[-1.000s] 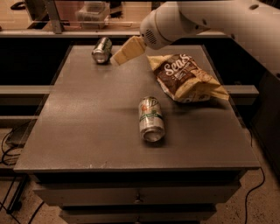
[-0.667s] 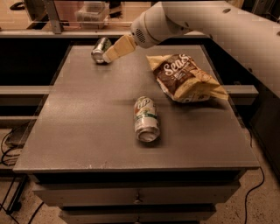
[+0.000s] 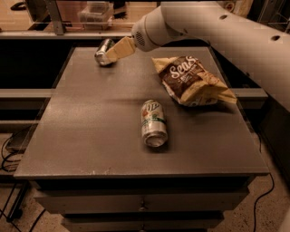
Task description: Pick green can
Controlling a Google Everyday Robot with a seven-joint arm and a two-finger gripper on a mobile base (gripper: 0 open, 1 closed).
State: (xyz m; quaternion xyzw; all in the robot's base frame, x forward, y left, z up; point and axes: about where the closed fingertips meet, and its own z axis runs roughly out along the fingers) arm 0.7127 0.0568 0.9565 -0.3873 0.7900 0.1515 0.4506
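The green can (image 3: 103, 50) lies on its side at the far left of the grey table (image 3: 90, 118), dark green with a silver end. My gripper (image 3: 113, 53) reaches in from the upper right on the white arm (image 3: 217, 31). Its tan fingers (image 3: 120, 48) are right at the can's right side and overlap it. Whether they touch the can I cannot tell. A paler can with a white-and-green label (image 3: 153, 123) lies on its side at the table's middle.
A brown and tan chip bag (image 3: 192, 80) lies at the right of the table. Drawers (image 3: 140, 204) sit under the table's front edge. Cables (image 3: 11, 149) lie on the floor at the left. A shelf with a clear box (image 3: 95, 12) stands behind the table.
My gripper has moved left and further back, from beside the chip bag to the green can. The view has not shifted. The paler can has rolled a little; the green can and bag stay put.
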